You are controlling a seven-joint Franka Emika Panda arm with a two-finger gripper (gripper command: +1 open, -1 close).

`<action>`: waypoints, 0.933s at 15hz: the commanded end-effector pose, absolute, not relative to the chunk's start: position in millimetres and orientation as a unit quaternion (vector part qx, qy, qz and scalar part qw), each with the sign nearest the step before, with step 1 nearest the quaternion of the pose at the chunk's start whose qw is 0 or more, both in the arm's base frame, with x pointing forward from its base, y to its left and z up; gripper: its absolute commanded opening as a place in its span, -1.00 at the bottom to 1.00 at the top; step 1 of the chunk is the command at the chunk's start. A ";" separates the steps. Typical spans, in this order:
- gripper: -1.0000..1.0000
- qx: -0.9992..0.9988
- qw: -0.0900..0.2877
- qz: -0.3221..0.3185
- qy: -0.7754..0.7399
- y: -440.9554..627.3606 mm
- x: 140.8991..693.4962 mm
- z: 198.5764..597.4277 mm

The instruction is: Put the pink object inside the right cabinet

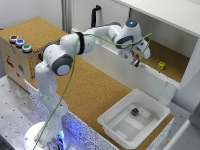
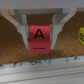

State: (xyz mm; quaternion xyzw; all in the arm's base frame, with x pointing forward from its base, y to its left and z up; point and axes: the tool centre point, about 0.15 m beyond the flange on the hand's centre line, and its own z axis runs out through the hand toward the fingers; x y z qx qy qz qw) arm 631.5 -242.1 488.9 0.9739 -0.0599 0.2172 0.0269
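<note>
Pink block held over the cabinet floor.
White tray (image 1: 131, 121) sits nearest, a small dark cube in it; beyond it, the gripper (image 2: 39, 31) clamps the pink object (image 2: 40, 39) just inside the right cabinet (image 1: 172, 67), near a yellow cube (image 1: 161, 65). Carrying continues; lowering and release remain.

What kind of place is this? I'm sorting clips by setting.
Probably a robotics lab bench: a perforated metal table bearing the arm, a cork-topped counter, a white tray.
</note>
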 end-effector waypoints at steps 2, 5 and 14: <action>-1.00 0.985 -0.008 0.172 -0.024 -255.4 695.7 492.9; -1.00 0.987 0.021 0.158 -0.013 -240.3 714.8 478.4; 1.00 0.964 0.104 0.241 -0.043 -200.8 625.2 507.9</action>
